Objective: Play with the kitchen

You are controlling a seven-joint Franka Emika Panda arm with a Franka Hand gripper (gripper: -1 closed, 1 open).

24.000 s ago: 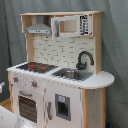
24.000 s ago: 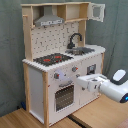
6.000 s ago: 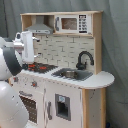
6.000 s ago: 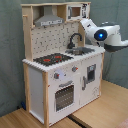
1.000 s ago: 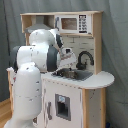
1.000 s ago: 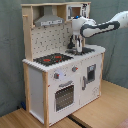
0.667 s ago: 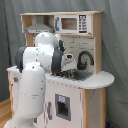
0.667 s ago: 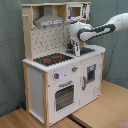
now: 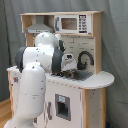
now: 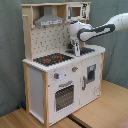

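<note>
Opposite oblique views, kitchen [image 9: 75, 85] shared

Both exterior views were soft and slightly blurred — evenly lit, without glare. Faint shadows lay under the kitchen [image 10: 60, 75] hood, and the grey curtain [image 9: 115, 45] behind stayed dim.

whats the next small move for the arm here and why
Probably a short, slow lift straight up. In the second exterior view the gripper hangs over the sink, beside the red-ringed hob. In the first exterior view it is close to the black faucet, so a sideways sweep risks a knock.
</note>
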